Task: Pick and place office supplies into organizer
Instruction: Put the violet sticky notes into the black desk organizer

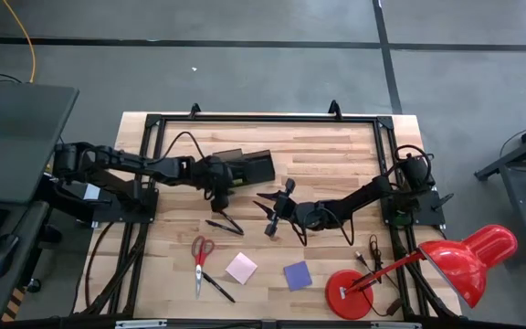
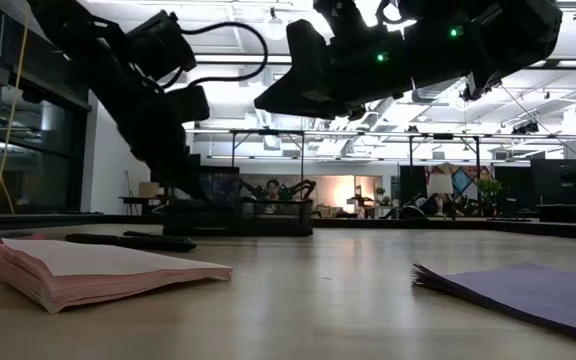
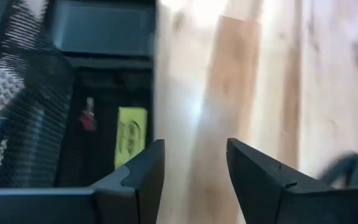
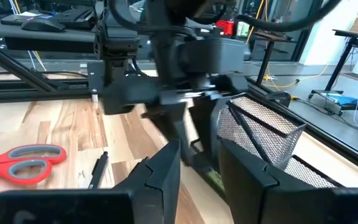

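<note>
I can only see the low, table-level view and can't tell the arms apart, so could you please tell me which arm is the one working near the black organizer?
Observer: That is the left arm. From above, the left gripper hangs right beside the organizer.
Operator: Thank you. Is it carrying anything?
Observer: No. Its wrist view shows its fingers apart, with only bare table between them.
Operator: And where are the scissors, please?
Observer: The scissors lie flat on the table, on the left arm's side of the pink pad. Neither gripper is touching them.
</note>
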Controlling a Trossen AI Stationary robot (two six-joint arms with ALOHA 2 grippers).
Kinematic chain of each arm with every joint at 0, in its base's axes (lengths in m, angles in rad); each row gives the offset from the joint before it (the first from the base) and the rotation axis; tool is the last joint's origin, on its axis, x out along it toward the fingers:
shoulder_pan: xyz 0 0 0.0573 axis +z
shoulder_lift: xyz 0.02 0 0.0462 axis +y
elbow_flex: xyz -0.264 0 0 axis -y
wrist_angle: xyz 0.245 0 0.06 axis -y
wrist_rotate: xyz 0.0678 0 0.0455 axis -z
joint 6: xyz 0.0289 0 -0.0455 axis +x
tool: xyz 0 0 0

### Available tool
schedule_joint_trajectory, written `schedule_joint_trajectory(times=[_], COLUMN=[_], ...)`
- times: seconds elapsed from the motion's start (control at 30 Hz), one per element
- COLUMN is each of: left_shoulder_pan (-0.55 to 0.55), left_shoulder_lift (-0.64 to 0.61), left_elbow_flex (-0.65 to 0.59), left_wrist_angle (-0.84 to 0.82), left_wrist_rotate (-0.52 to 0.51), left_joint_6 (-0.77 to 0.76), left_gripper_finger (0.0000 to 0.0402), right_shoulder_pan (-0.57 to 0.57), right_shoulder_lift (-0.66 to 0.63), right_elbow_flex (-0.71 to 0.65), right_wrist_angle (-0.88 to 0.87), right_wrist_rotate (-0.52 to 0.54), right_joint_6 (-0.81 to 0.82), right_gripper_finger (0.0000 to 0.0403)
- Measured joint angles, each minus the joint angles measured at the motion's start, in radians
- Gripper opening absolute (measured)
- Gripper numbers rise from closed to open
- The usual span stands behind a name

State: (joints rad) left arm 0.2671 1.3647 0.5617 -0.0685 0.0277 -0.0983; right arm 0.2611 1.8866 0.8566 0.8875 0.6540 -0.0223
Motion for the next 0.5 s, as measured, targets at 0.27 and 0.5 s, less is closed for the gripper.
schedule_joint_trajectory(times=[0.27,0.5], left_shoulder_pan=[-0.103,-0.210], left_shoulder_lift=[0.001,-0.037], left_elbow_flex=[-0.001,-0.001], left_wrist_angle=[-0.017,0.021], left_wrist_rotate=[-0.253,-0.283], left_joint_6=[0.008,-0.029], left_gripper_finger=[0.0134,0.0124], right_shoulder_pan=[-0.002,-0.004], right_shoulder_lift=[0.000,0.000], right_elbow_flex=[0.000,0.000], right_wrist_angle=[-0.012,-0.034], right_wrist_rotate=[-0.001,-0.003], right_joint_6=[0.008,0.019], right_gripper_finger=[0.0103,0.0103])
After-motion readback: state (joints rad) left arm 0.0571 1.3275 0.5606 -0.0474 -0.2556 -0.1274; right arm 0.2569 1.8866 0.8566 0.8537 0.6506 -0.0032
